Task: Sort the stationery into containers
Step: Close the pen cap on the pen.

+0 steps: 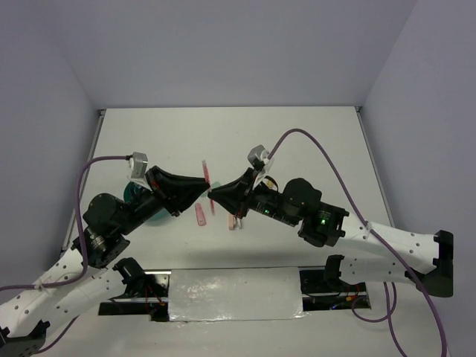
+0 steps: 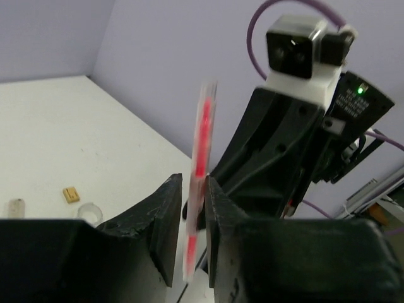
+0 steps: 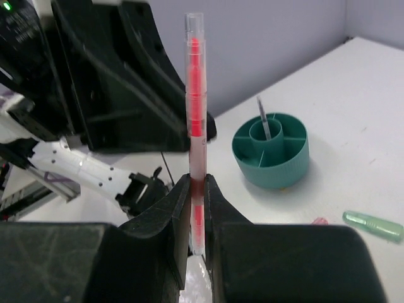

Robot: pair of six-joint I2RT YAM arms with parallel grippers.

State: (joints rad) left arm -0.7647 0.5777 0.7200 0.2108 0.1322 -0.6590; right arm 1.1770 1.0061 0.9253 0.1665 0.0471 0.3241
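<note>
Right gripper (image 3: 197, 184) clamps thin pink pen (image 3: 195, 82), left gripper (image 2: 194, 192) seemingly slack; organizer (image 3: 273, 169) holds only one dark pen (image 3: 264, 120).

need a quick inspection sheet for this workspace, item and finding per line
surface: white table
job's things: round teal plastic organizer with a thin dark pen in its centre well; clear pink-cored pen held upright off the table; mint-green tube, tan nub, grey block, clear tape ring loose on the table
clutter: nothing seen
hands: right hand shut on the pink-cored pen; left hand around it, grip unclear
cables: purple cables, one looping over each side
surroundings: lavender walls
</note>
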